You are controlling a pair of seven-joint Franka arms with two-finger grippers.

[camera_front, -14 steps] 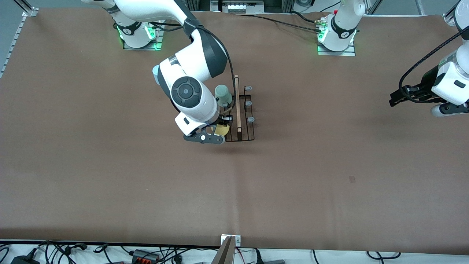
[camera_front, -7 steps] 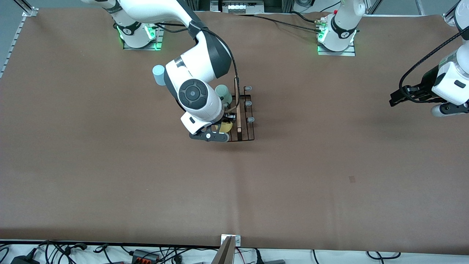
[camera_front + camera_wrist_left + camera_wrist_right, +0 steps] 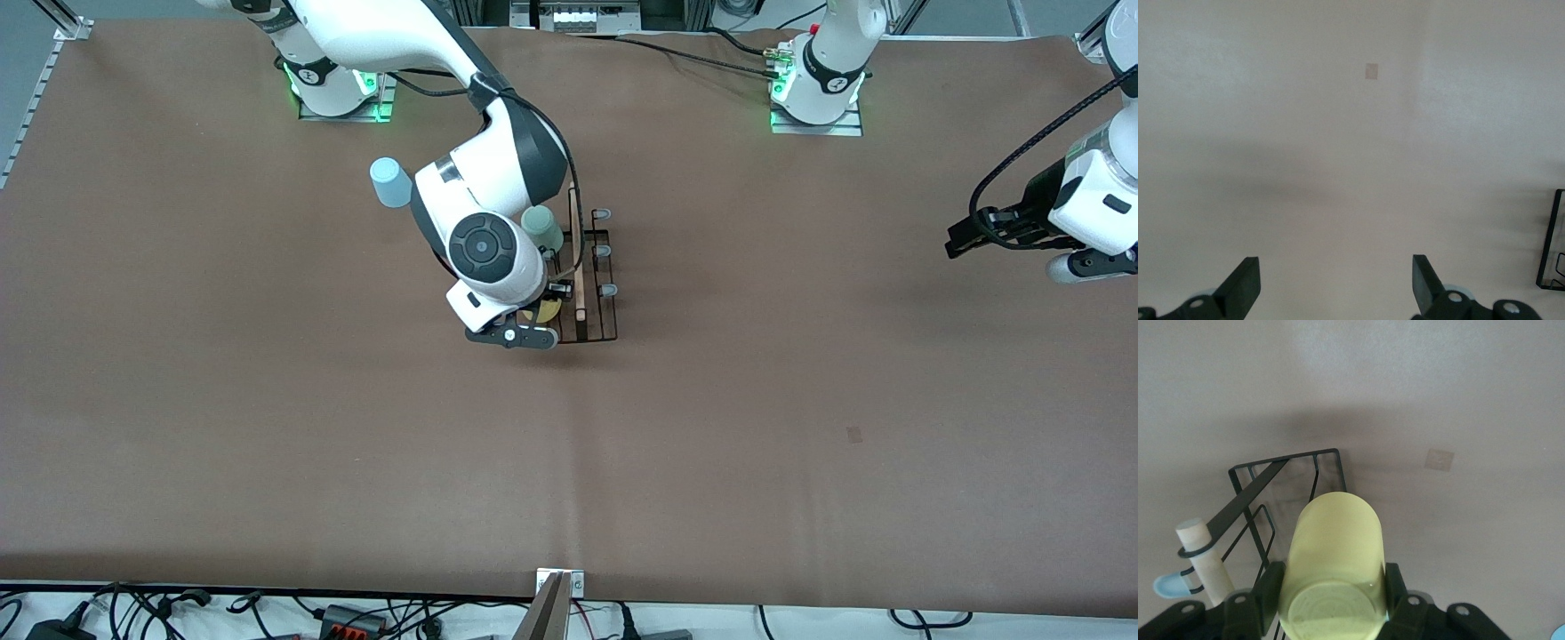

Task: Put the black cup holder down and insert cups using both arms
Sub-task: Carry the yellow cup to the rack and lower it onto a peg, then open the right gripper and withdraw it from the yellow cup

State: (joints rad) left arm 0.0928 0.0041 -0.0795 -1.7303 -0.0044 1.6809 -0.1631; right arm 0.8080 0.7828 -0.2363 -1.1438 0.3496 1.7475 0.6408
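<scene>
No readable text, labels or numbers anywhere

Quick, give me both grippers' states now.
Left gripper: open, empty, waiting over bare table.
Right gripper: shut on the yellow cup, over the rack.

High front camera, two wrist close-ups

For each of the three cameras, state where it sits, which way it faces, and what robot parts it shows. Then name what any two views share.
Front view: high across the table, facing both bases; shows both arms, the right gripper over the black cup holder, the waiting left gripper near the table's end, the light blue cup and mint green cup.
Left wrist view: looks down at bare table; open left gripper, a holder corner.
Right wrist view: looks down past fingers gripping the yellow cup.
Shared: all three show the holder.
</scene>
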